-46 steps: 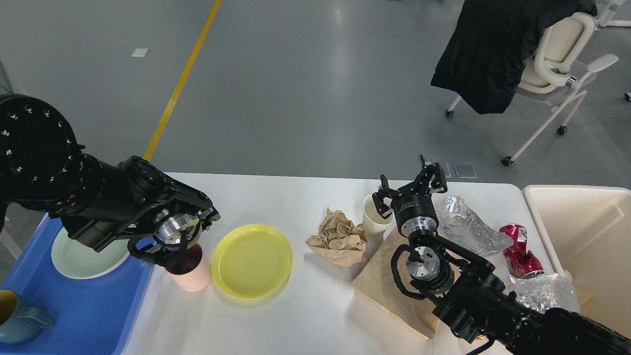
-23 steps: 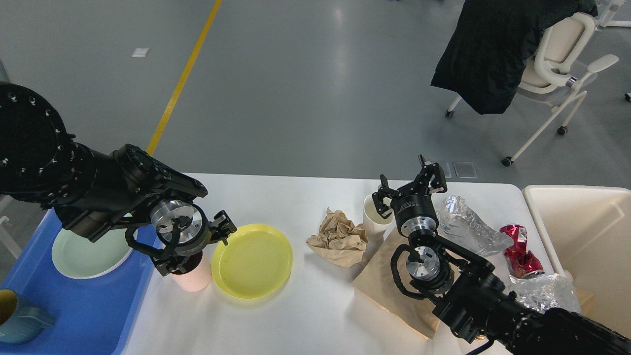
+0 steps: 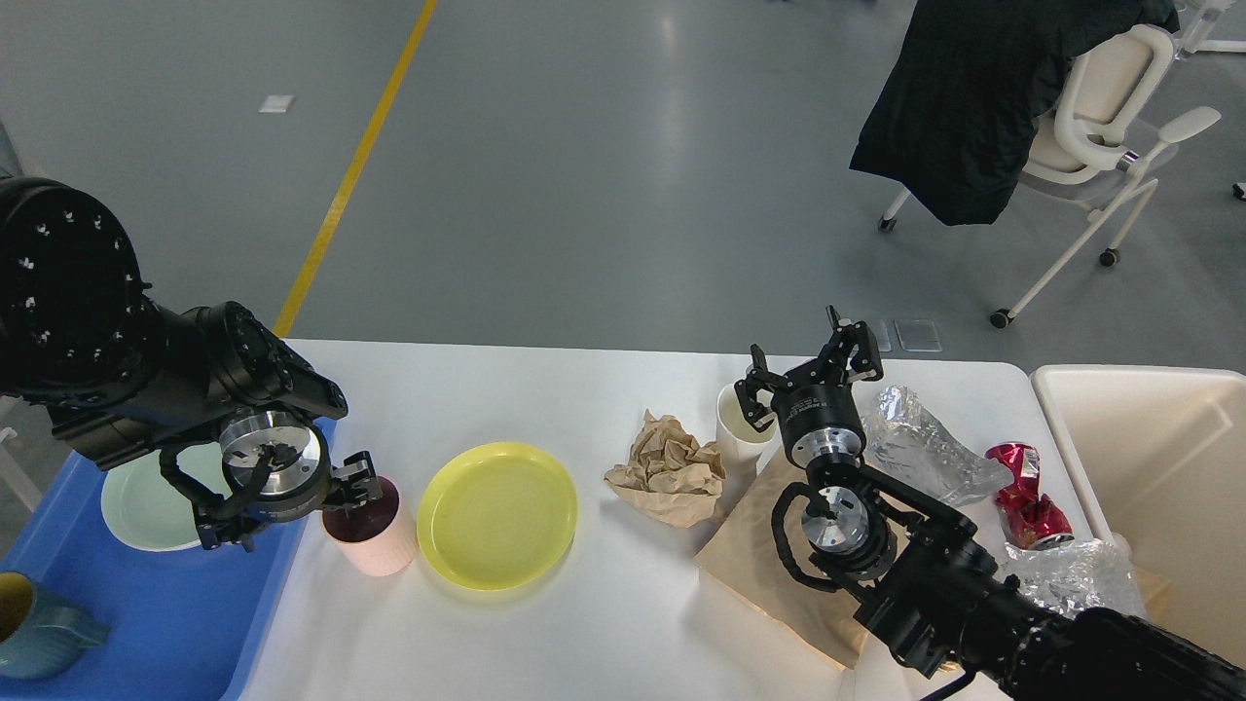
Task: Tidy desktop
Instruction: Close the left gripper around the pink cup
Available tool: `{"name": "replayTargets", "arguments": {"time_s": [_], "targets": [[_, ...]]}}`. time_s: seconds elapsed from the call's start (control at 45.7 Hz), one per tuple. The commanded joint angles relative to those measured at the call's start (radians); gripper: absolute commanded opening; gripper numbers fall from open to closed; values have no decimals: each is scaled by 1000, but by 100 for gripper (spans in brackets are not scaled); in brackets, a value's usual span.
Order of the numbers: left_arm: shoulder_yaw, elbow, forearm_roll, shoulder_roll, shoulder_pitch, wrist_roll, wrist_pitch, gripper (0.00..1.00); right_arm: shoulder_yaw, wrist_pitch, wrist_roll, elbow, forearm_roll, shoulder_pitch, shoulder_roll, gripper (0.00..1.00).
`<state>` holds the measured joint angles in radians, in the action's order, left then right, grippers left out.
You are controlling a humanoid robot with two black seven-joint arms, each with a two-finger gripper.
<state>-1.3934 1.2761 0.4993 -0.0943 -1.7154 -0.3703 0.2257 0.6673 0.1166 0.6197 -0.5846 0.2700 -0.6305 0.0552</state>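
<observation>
The white desktop (image 3: 545, 389) carries a yellow plate (image 3: 496, 514) and, to its left, a pink cup (image 3: 375, 545) with a dark inside. My left gripper (image 3: 354, 483) hovers at that cup's left rim. It is seen large and close, so its fingers can be told apart. Crumpled brown paper (image 3: 672, 467) lies mid-table beside a white paper cup (image 3: 738, 424). Just right of and above the paper cup, my right gripper (image 3: 808, 365) stands open and holds nothing.
A blue tray (image 3: 146, 604) at left holds a pale green plate (image 3: 141, 506) and a teal mug (image 3: 39, 623). A flat brown bag (image 3: 750, 555), clear plastic (image 3: 920, 443), a crushed red can (image 3: 1022, 492) and foil (image 3: 1071, 574) lie right. A cream bin (image 3: 1158, 467) borders the table.
My left arm has pulled back to the left; its gripper went from over the yellow plate's edge to the pink cup's left rim. The right arm has not moved.
</observation>
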Motion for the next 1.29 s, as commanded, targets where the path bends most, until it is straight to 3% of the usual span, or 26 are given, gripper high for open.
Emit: {"name": "replayTargets", "arguments": {"time_s": [0.0,0.262,0.743,1.268], "targets": [[1,-1,-1,7,11,8,-46,96,0,0,0,0,0,0,0,100],[13,-4,1,7,85,14,-216,96,0,0,0,0,0,0,0,100],[102,-23,7,7,178,14,-354,96,0,0,0,0,0,0,0,100],[109,-69,10,4,240,14,-401,91,0,0,0,2,0,0,0,100]]}}
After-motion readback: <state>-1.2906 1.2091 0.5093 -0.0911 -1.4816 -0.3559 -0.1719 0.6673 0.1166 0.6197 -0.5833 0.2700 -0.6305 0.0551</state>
